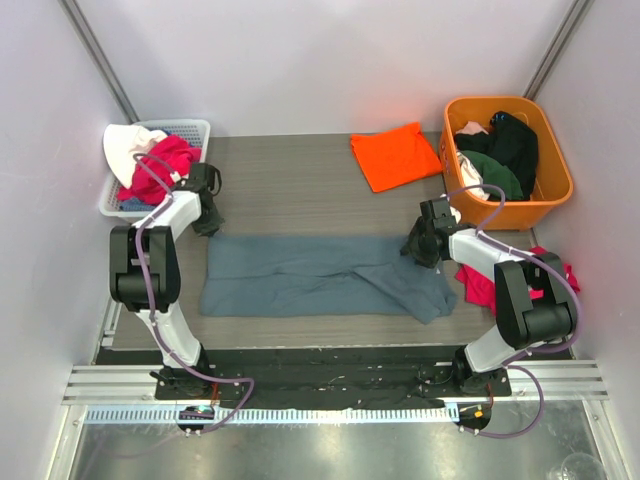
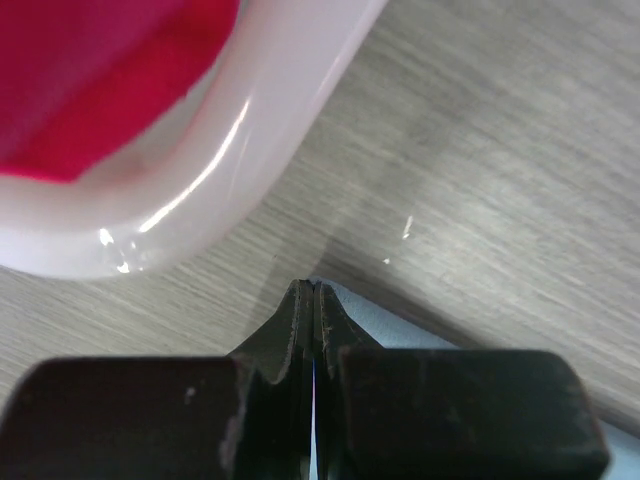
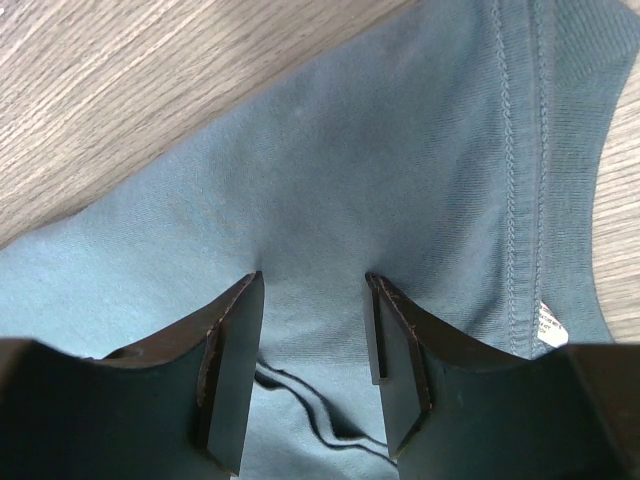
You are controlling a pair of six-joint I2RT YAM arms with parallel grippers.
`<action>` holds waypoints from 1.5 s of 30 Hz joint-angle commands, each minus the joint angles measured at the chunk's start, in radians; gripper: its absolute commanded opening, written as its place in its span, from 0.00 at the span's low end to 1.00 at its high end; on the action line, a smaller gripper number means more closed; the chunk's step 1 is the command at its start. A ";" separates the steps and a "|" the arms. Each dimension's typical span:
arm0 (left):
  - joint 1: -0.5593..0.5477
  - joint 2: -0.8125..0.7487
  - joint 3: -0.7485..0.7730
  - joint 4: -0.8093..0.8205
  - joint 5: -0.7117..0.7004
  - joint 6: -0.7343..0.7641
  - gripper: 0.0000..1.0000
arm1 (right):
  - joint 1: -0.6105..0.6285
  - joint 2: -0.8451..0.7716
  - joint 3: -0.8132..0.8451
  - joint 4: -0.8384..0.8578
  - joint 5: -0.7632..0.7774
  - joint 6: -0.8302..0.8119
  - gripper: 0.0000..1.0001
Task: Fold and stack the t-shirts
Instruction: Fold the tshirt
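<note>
One shirt done: the bright orange cotton t-shirt (image 1: 394, 154) lies folded at the worktop's (image 1: 290, 190) far side. The large slate blue-grey t-shirt (image 1: 300, 275) lies mid-worktop as a long band; cross-folds and stacking likely remain. Left pincer (image 1: 207, 227) closed at its far-left corner, grip on cloth unclear. Right pincer (image 3: 312, 290) half-open over the cloth. Only the right wrist view shows the collar stitching (image 3: 520, 150); only the overhead view shows both shirts.

Bright, even light; left pincer (image 2: 312, 292) blurred (glare streaks basket (image 2: 232, 165) rim).

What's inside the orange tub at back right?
The orange tub holds a black garment, a dark green garment and a pale cloth; anything beneath them is covered.
</note>
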 commanded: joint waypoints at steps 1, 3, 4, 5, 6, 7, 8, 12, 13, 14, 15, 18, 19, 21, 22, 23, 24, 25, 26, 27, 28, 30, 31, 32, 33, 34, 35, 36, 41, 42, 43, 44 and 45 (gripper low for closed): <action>0.010 0.006 0.060 0.009 -0.030 0.027 0.00 | 0.004 0.049 -0.031 -0.025 0.017 0.007 0.53; 0.010 0.012 0.069 0.009 -0.023 0.027 0.00 | 0.004 0.051 -0.032 -0.025 0.018 0.005 0.52; 0.010 0.013 0.069 0.014 -0.020 0.028 0.01 | 0.004 0.051 -0.032 -0.023 0.018 0.007 0.52; 0.010 0.016 0.071 0.017 -0.017 0.028 0.01 | 0.004 0.051 -0.031 -0.023 0.017 0.005 0.52; 0.010 0.021 0.074 0.018 -0.014 0.030 0.01 | 0.003 0.051 -0.032 -0.025 0.017 0.005 0.52; 0.010 0.030 0.075 0.020 -0.012 0.031 0.01 | 0.004 0.051 -0.034 -0.023 0.018 0.005 0.52; 0.010 0.035 0.083 0.020 -0.012 0.031 0.01 | 0.004 0.051 -0.034 -0.023 0.017 0.005 0.52; 0.010 0.065 0.103 0.026 -0.004 0.031 0.03 | 0.003 0.054 -0.035 -0.025 0.018 0.007 0.52; 0.012 0.070 0.108 0.027 -0.004 0.030 0.08 | 0.003 0.053 -0.037 -0.025 0.017 0.007 0.52; 0.010 0.081 0.118 0.027 -0.004 0.030 0.12 | 0.003 0.056 -0.037 -0.023 0.017 0.010 0.52; 0.012 0.084 0.126 0.026 -0.004 0.030 0.15 | 0.003 0.054 -0.037 -0.023 0.017 0.008 0.52; 0.012 0.082 0.152 0.014 -0.004 0.030 0.53 | 0.003 0.048 -0.034 -0.026 0.020 0.007 0.52; 0.010 0.078 0.166 0.009 -0.007 0.028 0.72 | 0.004 0.045 -0.034 -0.029 0.021 0.007 0.52; 0.010 0.052 0.178 -0.003 -0.001 0.025 0.80 | 0.004 0.037 -0.026 -0.036 0.027 0.004 0.52; 0.010 0.038 0.183 -0.008 0.003 0.024 0.81 | 0.003 0.036 -0.022 -0.043 0.027 0.001 0.53; 0.010 0.024 0.180 -0.009 0.021 0.021 0.82 | 0.003 0.028 -0.017 -0.049 0.027 -0.001 0.53; 0.010 -0.015 0.177 -0.008 0.029 0.013 0.83 | 0.004 0.022 -0.006 -0.057 0.027 -0.005 0.52; 0.010 -0.034 0.166 -0.008 0.035 0.008 0.83 | 0.003 0.011 -0.003 -0.071 0.029 -0.007 0.53; 0.009 -0.057 0.154 -0.003 0.046 0.002 0.84 | 0.003 -0.012 0.001 -0.079 0.030 -0.008 0.52; 0.009 -0.095 0.143 0.007 0.075 -0.009 0.85 | 0.004 -0.024 0.011 -0.086 0.033 -0.013 0.52; 0.009 -0.117 0.122 0.011 0.092 -0.013 0.86 | 0.004 -0.038 0.017 -0.104 0.035 -0.019 0.52; 0.004 -0.172 0.094 0.029 0.147 -0.025 0.87 | 0.004 -0.081 0.037 -0.143 0.038 -0.028 0.53; 0.002 -0.191 0.062 0.040 0.166 -0.030 0.88 | 0.003 -0.098 0.041 -0.151 0.038 -0.042 0.52; -0.002 -0.206 0.042 0.049 0.183 -0.033 0.88 | 0.003 -0.115 0.046 -0.160 0.040 -0.048 0.53; -0.007 -0.241 0.024 0.069 0.215 -0.038 0.88 | 0.003 -0.151 0.049 -0.171 0.034 -0.057 0.53; -0.013 -0.257 -0.012 0.075 0.229 -0.045 0.88 | 0.003 -0.167 0.049 -0.172 0.009 -0.079 0.53; -0.014 -0.273 -0.029 0.081 0.239 -0.050 0.89 | 0.004 -0.185 0.046 -0.171 -0.006 -0.094 0.53; -0.019 -0.286 -0.046 0.089 0.247 -0.056 0.89 | 0.003 -0.205 0.041 -0.166 -0.026 -0.108 0.53; -0.036 -0.365 -0.158 0.101 0.284 -0.076 0.89 | 0.010 -0.210 0.006 -0.114 -0.189 -0.188 0.53; -0.039 -0.378 -0.188 0.103 0.284 -0.078 0.89 | 0.012 -0.204 -0.008 -0.096 -0.201 -0.191 0.53; -0.045 -0.390 -0.202 0.101 0.284 -0.079 0.89 | 0.015 -0.193 -0.014 -0.082 -0.215 -0.196 0.53; -0.047 -0.419 -0.217 0.101 0.313 -0.085 0.89 | 0.023 -0.185 -0.021 -0.066 -0.226 -0.205 0.53; -0.047 -0.431 -0.248 0.101 0.316 -0.090 0.89 | 0.027 -0.178 -0.028 -0.047 -0.229 -0.206 0.53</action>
